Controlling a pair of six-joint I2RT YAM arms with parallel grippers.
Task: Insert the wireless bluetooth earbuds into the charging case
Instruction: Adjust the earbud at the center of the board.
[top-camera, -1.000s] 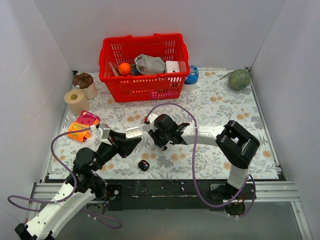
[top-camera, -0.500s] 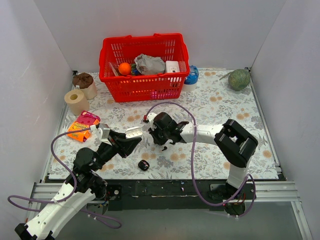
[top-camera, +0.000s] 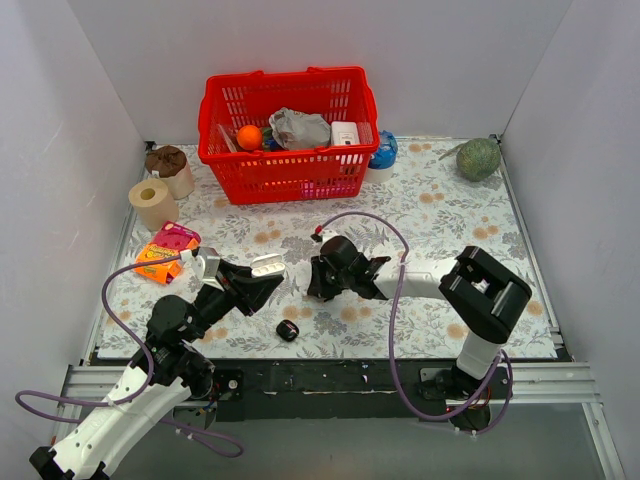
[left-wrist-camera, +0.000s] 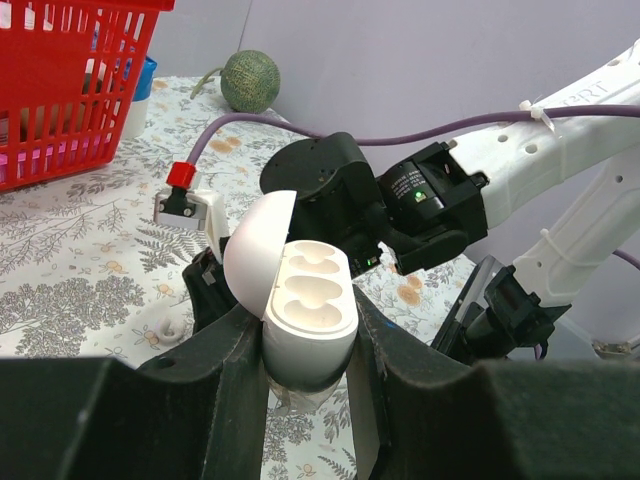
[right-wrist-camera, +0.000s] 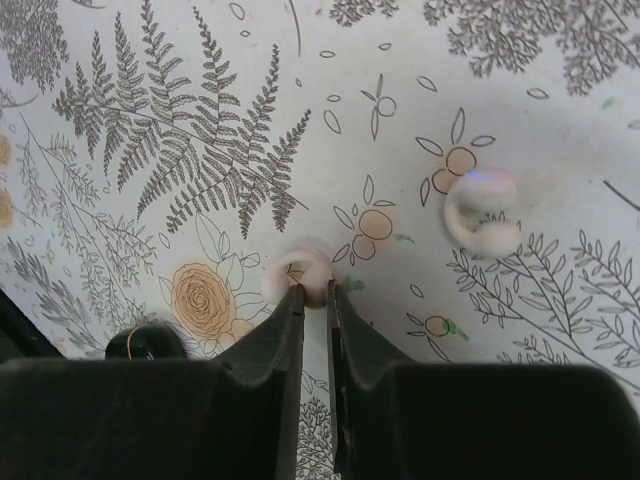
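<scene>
The step in hand is the pick-up of the first bud. The right hand (right-wrist-camera: 316, 295) is down at the floral counter (top-camera: 440, 200) with its fingers drawn narrow, tips pinched on a white earbud (right-wrist-camera: 300, 268). That bud is blurred, so whether the grip is sound or it has left the cloth I cannot tell. A second white earbud (right-wrist-camera: 482, 212) lies loose on the counter at about 2 o'clock from the first, well apart from the fingers.

The left hand (left-wrist-camera: 307, 350) is clamped on a white charging case (left-wrist-camera: 300, 290), held upright off the counter at 9 o'clock from the right hand. Its lid is swung open toward 12 o'clock. Both moulded wells face up and both are bare.

The next move, as I judge it, calls for a lift and a short carry toward 9 o'clock. The bud then has to be turned so its stem drops into a well. Little room for error: the wells are snug.

A small black rounded case (top-camera: 287, 330) sits closed on the counter at 5 o'clock from the left hand; neither hand touches it.

The red basket (top-camera: 285, 175) at 12 o'clock holds an orange (top-camera: 249, 136), a crumpled grey bag (top-camera: 300, 128) and a white box (top-camera: 345, 133).
</scene>
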